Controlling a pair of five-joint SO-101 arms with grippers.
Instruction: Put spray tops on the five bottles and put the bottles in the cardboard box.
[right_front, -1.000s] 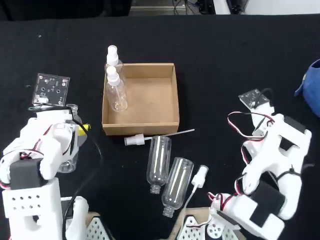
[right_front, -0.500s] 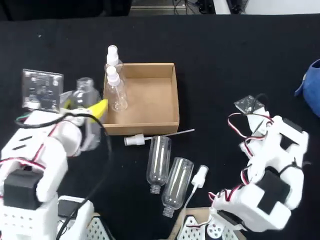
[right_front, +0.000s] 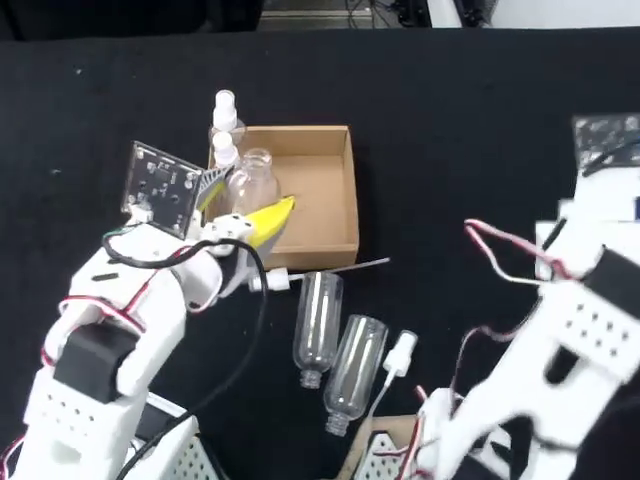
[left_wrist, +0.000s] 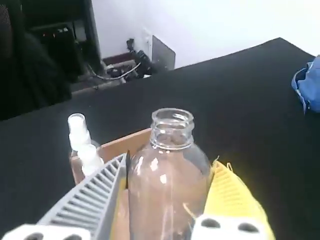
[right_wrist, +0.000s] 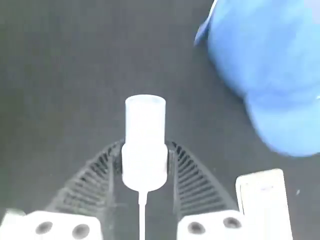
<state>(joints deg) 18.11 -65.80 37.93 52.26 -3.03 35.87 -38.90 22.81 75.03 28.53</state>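
- High view: the left gripper (right_front: 252, 195) clamps an uncapped bottle (right_front: 253, 170) over the left side of the cardboard box (right_front: 352, 190). The right arm (right_front: 570, 330) is cut off at the right edge.
- Two bare bottles (right_front: 318, 320) and two loose spray tops (right_front: 272, 280) lie near of the box.
- Left wrist view: two capped bottles (left_wrist: 82, 145) stand at the box's far left corner, partly hidden by a finger. A wall and cables are behind.
- Right wrist view: the right gripper (right_wrist: 145, 155) pinches a spray top (right_wrist: 145, 135) above the black table (right_wrist: 60, 75). A blue object (right_wrist: 270, 70) is cut off.
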